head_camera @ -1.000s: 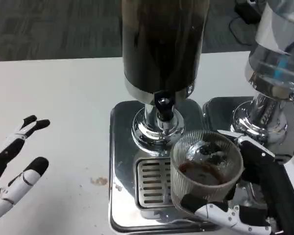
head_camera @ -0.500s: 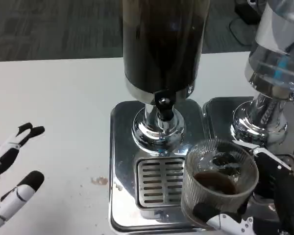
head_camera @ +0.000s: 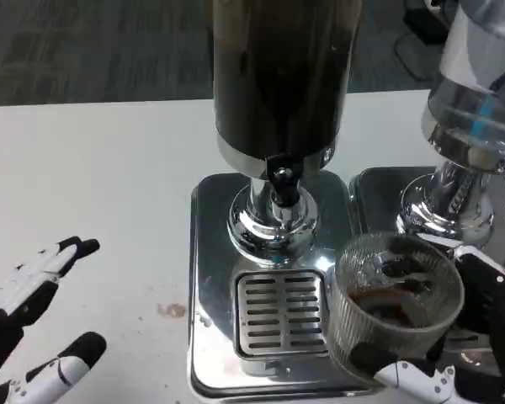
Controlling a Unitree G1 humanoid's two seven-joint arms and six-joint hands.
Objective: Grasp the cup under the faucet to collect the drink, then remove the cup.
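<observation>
Right hand (head_camera: 475,337) mostly to the right of the cup (head_camera: 397,307) and cut by the frame's lower right corner.

No words to read here

There are no letters, numbers, brand names or signs on the dark drink tank (head_camera: 279,76), on its shiny metal base (head_camera: 210,252), on the ribbed clear cup (head_camera: 397,310), on the second clear tank (head_camera: 480,76) at the right, or on the white desk (head_camera: 93,177).
</observation>
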